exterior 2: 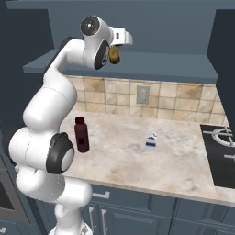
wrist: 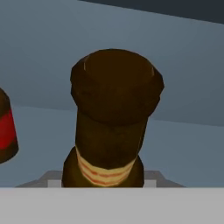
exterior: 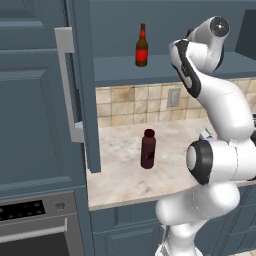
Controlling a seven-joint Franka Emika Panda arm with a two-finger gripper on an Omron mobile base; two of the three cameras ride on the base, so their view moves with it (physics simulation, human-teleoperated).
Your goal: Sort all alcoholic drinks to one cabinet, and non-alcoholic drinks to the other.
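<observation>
Gripping the tan-label bottle, the gripper holds it up at the cabinet shelf, beside the red-label bottle; maroon bottle stands on the counter.

Hiding gripper fingers behind tan-label beer bottle in hand view; cutting red-label beer bottle off at left edge; masking tan-label bottle behind white arm, left base view.

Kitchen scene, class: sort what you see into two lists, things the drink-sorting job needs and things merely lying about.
Job:
red-label beer, on the cabinet shelf
tan-label beer, at the gripper
maroon bottle, on the counter

Lying about:
small carton
stove
oven
</observation>
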